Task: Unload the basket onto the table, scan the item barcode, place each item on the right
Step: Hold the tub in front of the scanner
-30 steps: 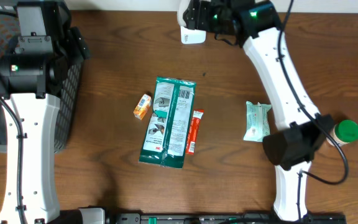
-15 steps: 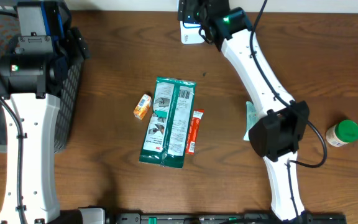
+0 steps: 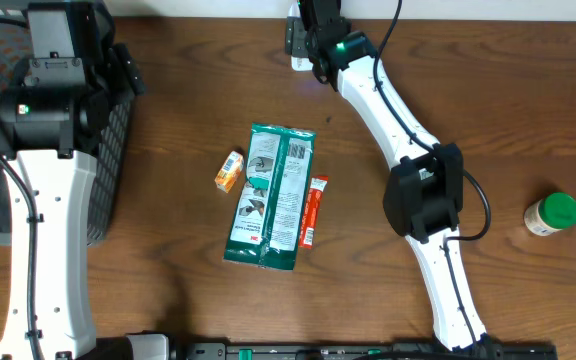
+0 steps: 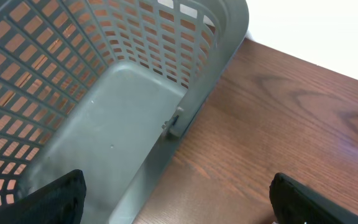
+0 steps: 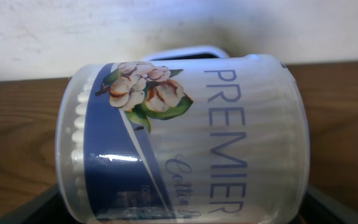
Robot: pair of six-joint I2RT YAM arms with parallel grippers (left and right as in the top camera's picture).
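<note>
Right fingers (image 5: pixel 337 208): pinching the cotton-swab tub (image 5: pixel 185 137), one dark finger at each lower corner of my wrist view. The tub lies on its side across the view, clear-walled with a blue band, flower print and the word PREMIER facing the camera. No barcode shows on this face.

My right arm is stretched to the far edge of the desk (image 3: pixel 168 270). A white rounded object (image 5: pixel 185 53) sits just behind the tub's upper edge, against the pale wall.

Left fingers (image 4: pixel 55 196): spread wide, holding nothing, above the grey mesh basket (image 4: pixel 135 124).

Mid-desk: green packet (image 3: pixel 271 195), small orange box (image 3: pixel 230 171) just left of it, red sachet (image 3: pixel 311 211) just right. A green-capped bottle (image 3: pixel 552 214) stands well apart at the right.
</note>
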